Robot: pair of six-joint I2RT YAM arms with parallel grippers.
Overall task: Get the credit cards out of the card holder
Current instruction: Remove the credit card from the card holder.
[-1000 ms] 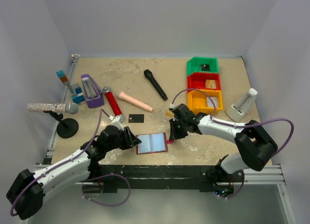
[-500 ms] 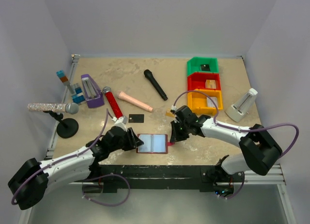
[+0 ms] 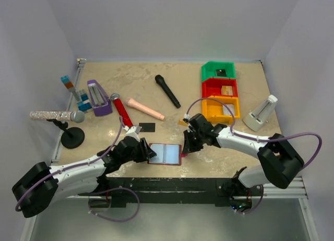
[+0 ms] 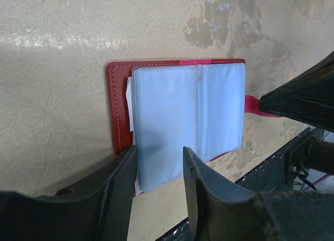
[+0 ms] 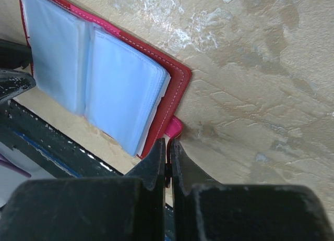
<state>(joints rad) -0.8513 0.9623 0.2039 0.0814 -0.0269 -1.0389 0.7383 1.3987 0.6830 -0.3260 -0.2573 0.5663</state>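
The dark red card holder (image 3: 180,147) lies open near the table's front edge, its pale blue sleeves (image 4: 188,110) facing up. My right gripper (image 5: 168,147) is shut on its small red tab (image 5: 175,129) at the holder's right side. My left gripper (image 4: 159,168) is open at the holder's left end, and a corner of the sleeves sits between its fingers (image 4: 122,183). One black credit card (image 3: 147,127) lies on the table just behind the holder. Other cards rest in the green (image 3: 221,72), red (image 3: 226,90) and yellow (image 3: 227,109) bins.
A red microphone (image 3: 121,110), a black microphone (image 3: 167,91) and a peach cylinder (image 3: 146,109) lie behind the holder. A glitter microphone on a stand (image 3: 55,116) and a purple object (image 3: 98,97) are at the left. A white stand (image 3: 262,112) is at the right.
My right gripper has shut on the red tab. My left gripper has slid right, onto the holder's left end.
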